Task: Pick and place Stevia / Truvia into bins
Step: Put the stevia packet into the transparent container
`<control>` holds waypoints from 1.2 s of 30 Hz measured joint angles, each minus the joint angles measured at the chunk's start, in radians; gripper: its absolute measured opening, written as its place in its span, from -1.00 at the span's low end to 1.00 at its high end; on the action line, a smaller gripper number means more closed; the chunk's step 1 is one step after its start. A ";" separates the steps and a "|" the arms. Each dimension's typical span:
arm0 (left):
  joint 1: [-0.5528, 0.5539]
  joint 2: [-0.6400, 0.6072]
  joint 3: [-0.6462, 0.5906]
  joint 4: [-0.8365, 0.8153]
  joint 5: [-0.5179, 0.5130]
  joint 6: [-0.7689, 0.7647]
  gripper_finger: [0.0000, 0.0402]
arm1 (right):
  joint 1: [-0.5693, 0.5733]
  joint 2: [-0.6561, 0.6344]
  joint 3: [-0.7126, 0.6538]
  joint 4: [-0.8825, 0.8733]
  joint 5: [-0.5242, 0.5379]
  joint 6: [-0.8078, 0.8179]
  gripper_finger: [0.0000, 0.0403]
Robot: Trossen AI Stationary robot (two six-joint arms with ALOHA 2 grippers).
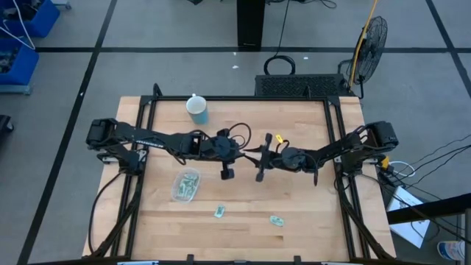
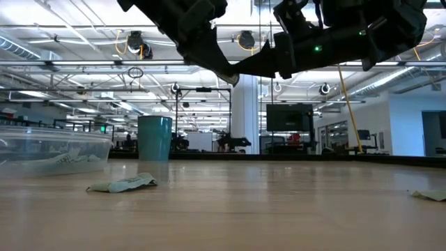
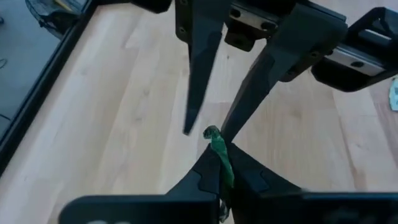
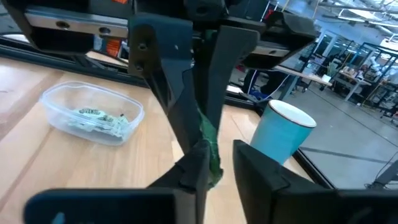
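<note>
Both grippers meet in the air over the table's middle. My left gripper (image 3: 222,163) is shut on one crumpled green packet (image 3: 219,152), also seen in the right wrist view (image 4: 210,149). My right gripper (image 4: 219,155) is open and faces it, its two fingers (image 3: 194,87) reaching around the packet's free end. The clear tub (image 1: 186,184) sits on the table left of the grippers with several packets inside (image 4: 99,119). Two more packets lie flat on the wood nearer the near edge (image 1: 219,212) (image 1: 277,220). My left gripper pinches the green packet between its two fingertips at one end (image 3: 222,171). The packet is lifted clear of the table. Its free end (image 3: 211,132) sticks out past the fingertips toward my right gripper. My right gripper has one finger (image 4: 196,168) right beside the packet; whether it touches I cannot tell.
A blue-green cup (image 1: 197,109) stands near the table's far edge, behind the tub. Black rails (image 1: 335,140) run along the table's left and right sides. Bare wood lies around the two loose packets (image 2: 125,184) (image 2: 428,196).
</note>
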 joint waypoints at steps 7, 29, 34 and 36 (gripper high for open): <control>-0.030 -0.077 0.000 -0.265 -0.023 -0.104 -0.95 | 0.051 -0.004 0.000 -0.024 0.179 -0.043 -0.40; -0.387 -0.168 -0.223 -0.720 0.131 -0.985 -0.49 | 0.230 -0.016 0.000 -0.278 0.000 0.129 -0.33; -0.388 -0.168 -0.205 -0.688 0.121 -0.919 -0.35 | 0.245 -0.016 0.000 -0.414 -0.166 0.299 -0.25; -0.388 -0.168 -0.187 -0.657 0.082 -0.881 -0.35 | 0.270 -0.027 0.000 -0.469 -0.167 0.297 -0.22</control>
